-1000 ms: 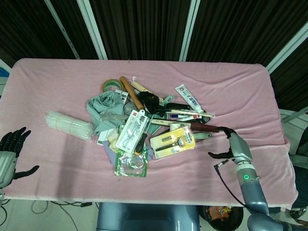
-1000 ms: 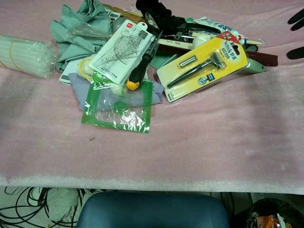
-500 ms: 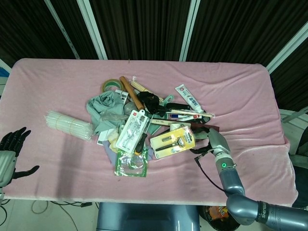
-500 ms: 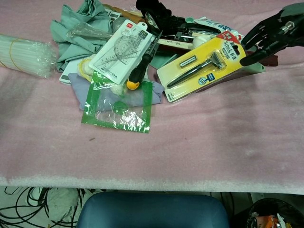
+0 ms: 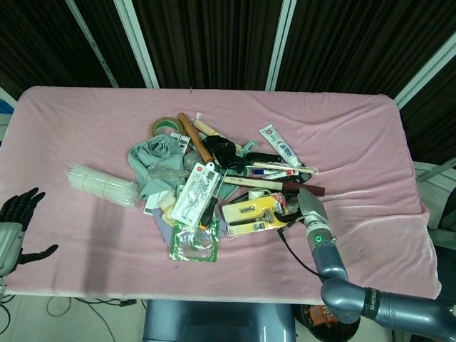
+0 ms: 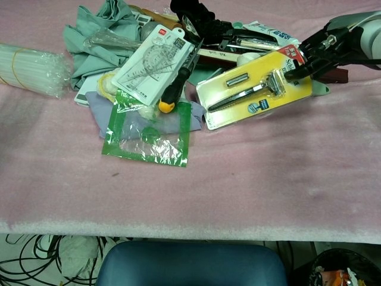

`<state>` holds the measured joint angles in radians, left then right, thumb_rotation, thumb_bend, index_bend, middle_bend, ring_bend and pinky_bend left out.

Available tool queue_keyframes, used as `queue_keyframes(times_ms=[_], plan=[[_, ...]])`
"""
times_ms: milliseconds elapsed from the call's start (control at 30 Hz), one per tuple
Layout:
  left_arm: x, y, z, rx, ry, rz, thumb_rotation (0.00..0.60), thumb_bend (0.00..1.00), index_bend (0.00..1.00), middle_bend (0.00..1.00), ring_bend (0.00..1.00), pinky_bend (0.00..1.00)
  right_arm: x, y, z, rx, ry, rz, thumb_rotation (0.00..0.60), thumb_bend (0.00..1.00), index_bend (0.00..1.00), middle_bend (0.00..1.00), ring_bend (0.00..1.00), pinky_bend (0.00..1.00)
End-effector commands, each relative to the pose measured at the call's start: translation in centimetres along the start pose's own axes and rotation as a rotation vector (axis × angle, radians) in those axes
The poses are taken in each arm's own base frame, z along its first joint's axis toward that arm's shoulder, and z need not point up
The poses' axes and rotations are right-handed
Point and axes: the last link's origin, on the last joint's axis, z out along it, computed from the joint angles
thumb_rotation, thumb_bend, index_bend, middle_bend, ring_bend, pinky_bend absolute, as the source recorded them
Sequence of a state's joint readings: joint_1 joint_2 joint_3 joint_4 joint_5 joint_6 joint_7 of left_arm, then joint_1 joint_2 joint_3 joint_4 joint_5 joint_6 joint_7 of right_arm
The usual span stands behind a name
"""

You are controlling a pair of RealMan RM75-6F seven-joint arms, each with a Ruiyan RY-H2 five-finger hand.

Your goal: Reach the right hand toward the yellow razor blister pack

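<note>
Yellow razor blister pack [image 6: 255, 88] encloses razor [image 6: 250, 89].

Table covered by pink cloth [image 5: 85, 121], wrinkled toward the right edge. Lying directly on it: bundle of pale sticks in clear wrap [image 5: 102, 185] at left, apart from the central heap; green-bordered clear pouch [image 6: 148, 132] at the heap's near side; grey-green fabric [image 5: 153, 158]; roll of tape [image 5: 164, 125] at the far side; white tube [image 5: 279, 145] at far right of the heap.
</note>
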<state>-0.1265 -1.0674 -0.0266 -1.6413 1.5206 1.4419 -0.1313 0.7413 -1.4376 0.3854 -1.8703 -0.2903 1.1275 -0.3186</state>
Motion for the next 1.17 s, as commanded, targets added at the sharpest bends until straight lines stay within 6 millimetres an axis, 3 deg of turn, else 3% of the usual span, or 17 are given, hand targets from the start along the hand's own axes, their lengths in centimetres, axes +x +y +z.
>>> queue_keyframes(times_ms=[33, 300, 733, 1167], plan=[[0.0, 0.0, 0.0, 0.001, -0.001, -0.003, 0.600, 0.00, 0.00, 0.00, 0.00, 0.00, -0.1, -0.6, -0.1, 0.022, 0.003, 0.014, 0.600, 0.52, 0.69, 0.56, 0.25, 0.22], [0.1, 0.0, 0.0, -0.003, -0.002, -0.009, 0.600, 0.00, 0.00, 0.00, 0.00, 0.00, 0.5, -1.7, -1.8, 0.079, 0.008, 0.044, 0.600, 0.63, 0.81, 0.65, 0.28, 0.22], [0.0, 0.2, -0.1, -0.013, 0.004, -0.003, 0.600, 0.00, 0.00, 0.00, 0.00, 0.00, 3.5, -5.4, -6.9, 0.304, 0.059, 0.139, 0.600, 0.67, 0.82, 0.66, 0.28, 0.22], [0.0, 0.2, -0.4, -0.016, 0.010, 0.001, 0.600, 0.00, 0.00, 0.00, 0.00, 0.00, 4.0, -7.2, -10.2, 0.434, 0.055, 0.219, 0.600, 0.68, 0.84, 0.67, 0.30, 0.24]])
